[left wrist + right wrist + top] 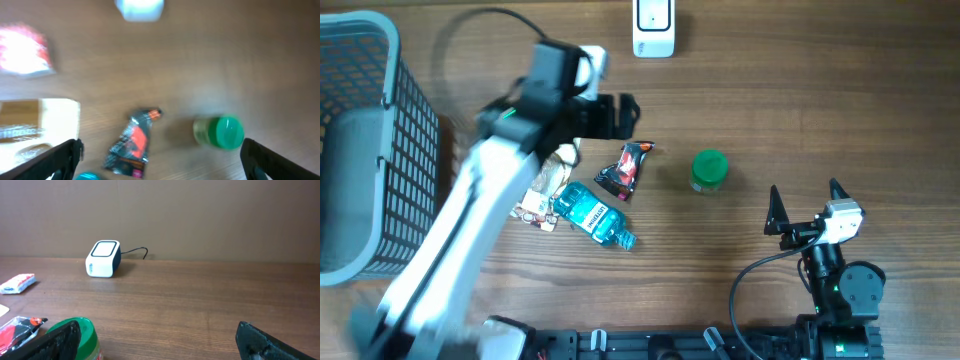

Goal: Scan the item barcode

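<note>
A white scanner [103,258] with a dark side sits near the table's [200,300] far edge, its cable [136,251] trailing behind. At the near left are a green-lidded jar [86,330] and a black and red packet [17,330]. A white and red packet [17,283] lies at the left edge. The hand [157,327] is spread wide and holds nothing.

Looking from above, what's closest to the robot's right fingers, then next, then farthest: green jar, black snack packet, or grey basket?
1. Green jar, just left of the right fingers.
2. Black snack packet, mid-table, further left.
3. Grey basket, at the far left edge.
</note>
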Controlling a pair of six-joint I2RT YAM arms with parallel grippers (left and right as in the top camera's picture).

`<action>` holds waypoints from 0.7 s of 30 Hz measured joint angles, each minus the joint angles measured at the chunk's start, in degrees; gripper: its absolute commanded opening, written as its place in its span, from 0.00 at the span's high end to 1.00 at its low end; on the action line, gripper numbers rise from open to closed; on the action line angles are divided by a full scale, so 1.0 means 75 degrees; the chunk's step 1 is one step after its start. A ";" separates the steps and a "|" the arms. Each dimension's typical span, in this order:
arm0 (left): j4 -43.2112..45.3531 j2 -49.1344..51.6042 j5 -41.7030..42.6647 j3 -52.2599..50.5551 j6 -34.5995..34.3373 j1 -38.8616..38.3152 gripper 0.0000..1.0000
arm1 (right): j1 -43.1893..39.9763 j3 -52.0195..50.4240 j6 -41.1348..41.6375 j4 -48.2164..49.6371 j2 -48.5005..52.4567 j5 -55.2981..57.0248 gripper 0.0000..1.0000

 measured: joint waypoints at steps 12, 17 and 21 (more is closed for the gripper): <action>-0.3427 -0.2069 -0.2474 -0.0198 -0.0845 -0.0230 0.00 | 0.0000 0.0000 0.0000 -0.0006 0.0000 0.0000 0.00; -0.3133 -0.1687 -0.2445 -0.0985 -0.0842 -0.0361 0.00 | 0.0000 0.0000 0.0000 0.0023 0.0000 0.0000 0.00; -0.2850 -0.1684 -0.2081 -0.1894 -0.0600 -0.0361 0.00 | 0.0000 0.0000 0.0006 0.0035 0.0000 -0.0041 0.00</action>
